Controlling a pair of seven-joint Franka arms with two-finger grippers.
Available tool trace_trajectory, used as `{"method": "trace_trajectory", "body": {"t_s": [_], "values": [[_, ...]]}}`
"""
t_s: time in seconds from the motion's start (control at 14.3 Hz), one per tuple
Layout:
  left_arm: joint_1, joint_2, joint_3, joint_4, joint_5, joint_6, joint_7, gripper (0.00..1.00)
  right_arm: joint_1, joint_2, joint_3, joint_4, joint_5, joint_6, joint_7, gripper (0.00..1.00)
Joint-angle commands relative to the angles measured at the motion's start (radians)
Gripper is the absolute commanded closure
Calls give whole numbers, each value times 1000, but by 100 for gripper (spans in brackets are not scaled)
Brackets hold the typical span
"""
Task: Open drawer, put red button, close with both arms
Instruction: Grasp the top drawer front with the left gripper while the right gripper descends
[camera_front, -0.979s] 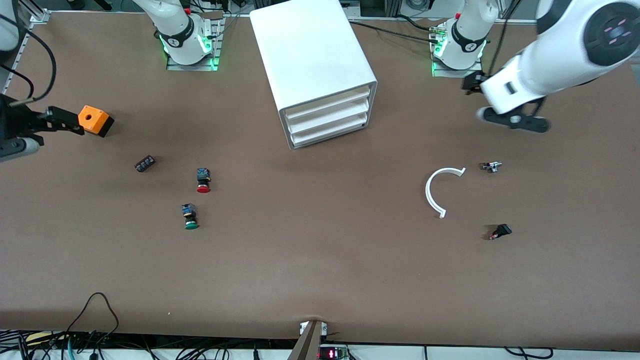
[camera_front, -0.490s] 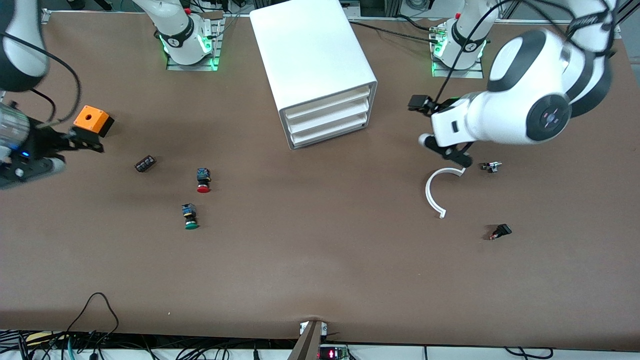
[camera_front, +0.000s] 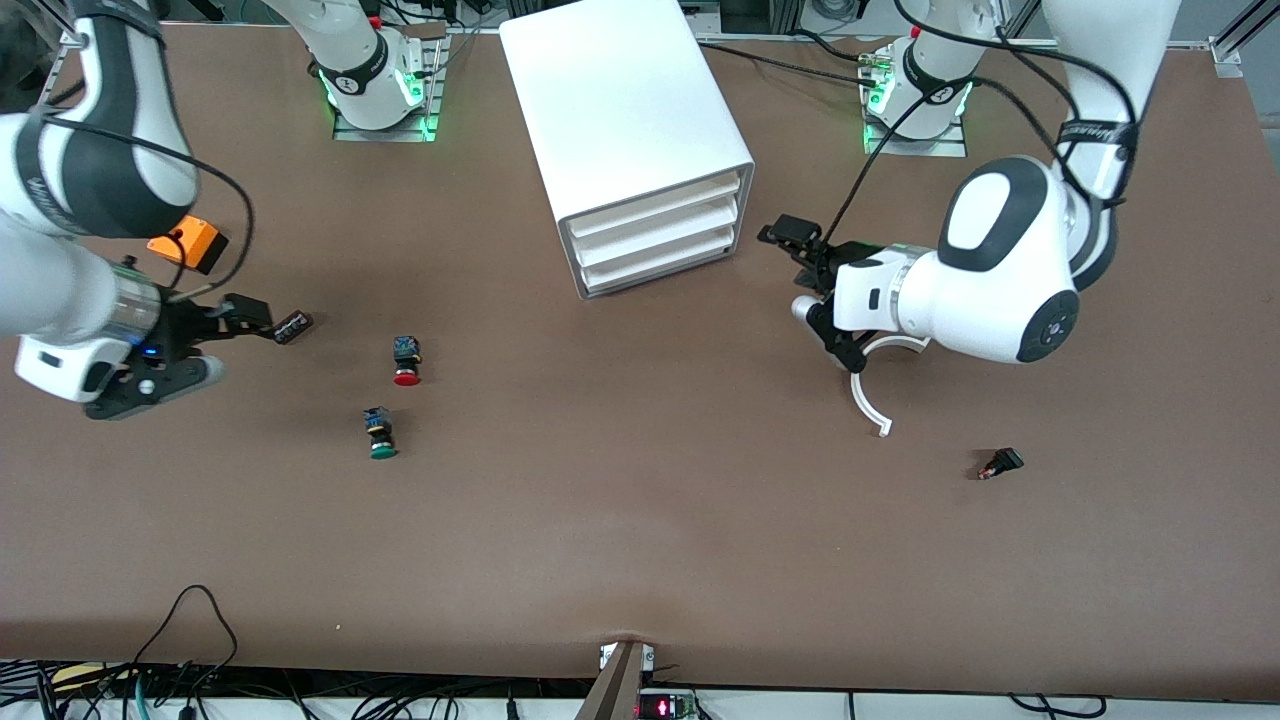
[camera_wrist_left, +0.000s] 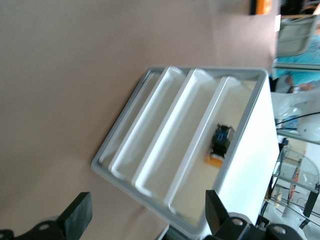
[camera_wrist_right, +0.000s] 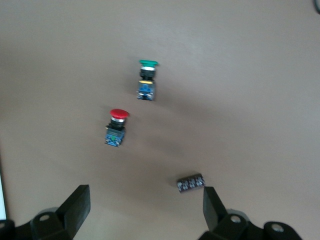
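Observation:
The white cabinet (camera_front: 625, 120) stands at the robots' side of the table, all three drawers pushed in. The middle drawer (camera_front: 660, 237) also shows in the left wrist view (camera_wrist_left: 167, 135). The red button (camera_front: 406, 364) lies on the table toward the right arm's end, and shows in the right wrist view (camera_wrist_right: 116, 127). My left gripper (camera_front: 795, 268) is open and empty, in the air just in front of the drawers; it also shows in its wrist view (camera_wrist_left: 145, 222). My right gripper (camera_front: 225, 342) is open and empty, beside a small black part (camera_front: 290, 327); it also shows in its wrist view (camera_wrist_right: 144, 210).
A green-capped button (camera_front: 381, 436) lies nearer the camera than the red one. An orange box (camera_front: 190, 243) sits by the right arm. A white arc (camera_front: 868, 392) lies under the left arm, a black part (camera_front: 1001, 463) nearer the camera. A small orange-capped part (camera_wrist_left: 220, 145) lies in the top drawer.
Both arms have swung in toward the middle. The left gripper has come from the table's end to the drawer fronts. The right gripper has moved from the orange box to the small black part.

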Motion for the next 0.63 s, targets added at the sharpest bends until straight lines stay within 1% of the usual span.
{"method": "trace_trajectory", "body": {"t_s": [0.0, 0.14, 0.28, 0.42, 0.56], "values": [[5, -14, -4, -154, -146, 130, 213, 0, 12, 56, -4, 18, 0, 9, 4, 0], [2, -8, -4, -245, -296, 197, 342, 0, 15, 88, -4, 16, 6, 9, 7, 0], [-3, -1, -4, -307, -402, 216, 437, 0, 37, 128, -4, 18, 11, 26, 33, 0], [-3, 27, -5, -333, -418, 210, 503, 0, 47, 160, -1, 16, 20, 53, 152, 0], [-3, 50, -23, -362, -487, 210, 534, 0, 93, 183, -1, 14, 26, 70, 219, 0]]}}
